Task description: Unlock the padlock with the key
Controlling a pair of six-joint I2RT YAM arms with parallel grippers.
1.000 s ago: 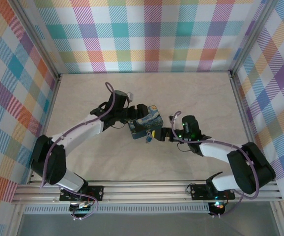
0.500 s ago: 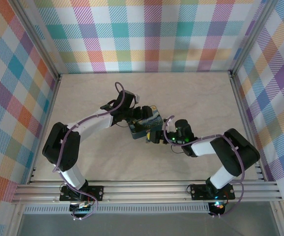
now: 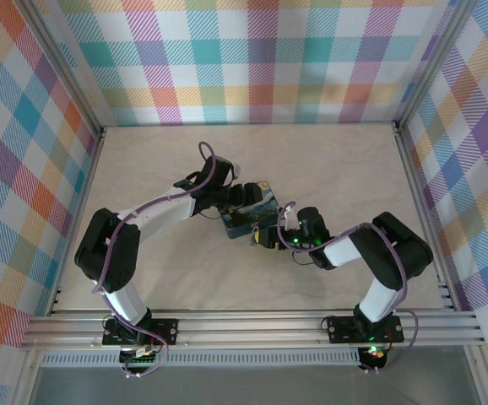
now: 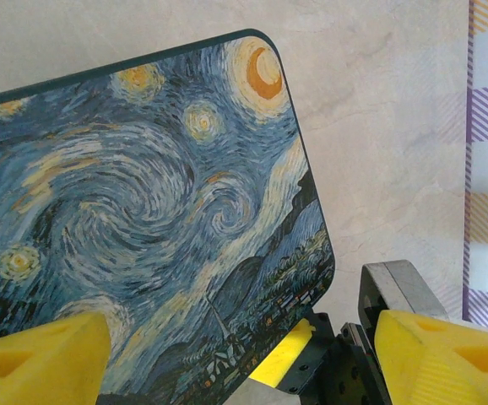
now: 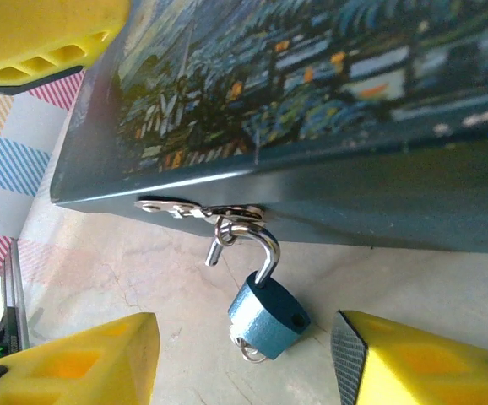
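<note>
The padlock (image 5: 268, 316), a tiny lock with a blue body and silvery shackle, hangs from the hasp (image 5: 195, 208) on the tin's front wall. Its shackle is sprung open, one end free. A thin wire ring (image 5: 246, 350) pokes out under the body; the key itself is hidden. My right gripper (image 5: 246, 364) is open, its yellow fingers (image 5: 75, 363) on either side of the padlock and not touching it. From above, the padlock (image 3: 254, 239) sits just ahead of the right gripper (image 3: 267, 237). My left gripper (image 4: 244, 371) is open, hovering over the night-sky tin (image 4: 143, 211).
The blue-and-yellow painted tin (image 3: 248, 211) stands mid-table on the beige marbled top (image 3: 337, 169). Both arms meet at it, one from the left, the other from the right. Plaid walls (image 3: 261, 59) enclose three sides, and an aluminium rail (image 3: 252, 325) runs along the near edge.
The right gripper has slid left, closer to the tin's front and the padlock. The left arm shifted its elbow inward early on, then held still at the tin.
</note>
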